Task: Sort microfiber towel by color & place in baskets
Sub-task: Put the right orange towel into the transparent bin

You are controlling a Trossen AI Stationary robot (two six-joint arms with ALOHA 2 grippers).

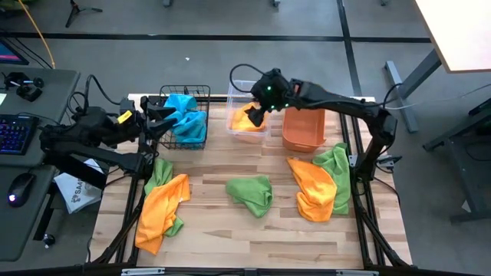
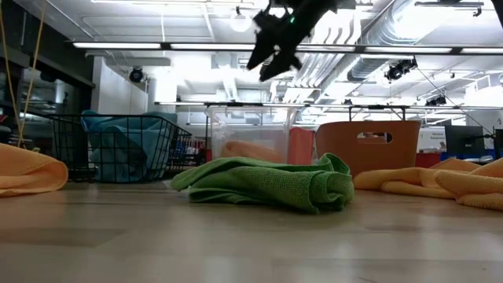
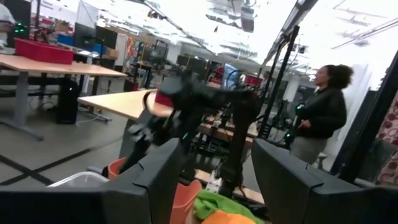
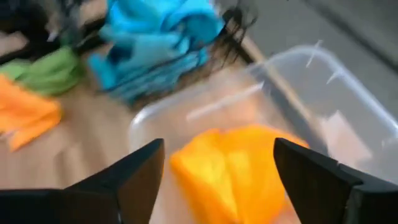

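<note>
An orange towel lies inside the clear tub, and the right gripper is held just above it with fingers spread apart and nothing between them; the drop step looks finished. Blue towels fill the black mesh basket, beside which the left gripper waits, fingers apart. The orange bin looks empty. Next, the orange towel at the right side of the table likely needs to be reached and pinched at a raised fold
</note>
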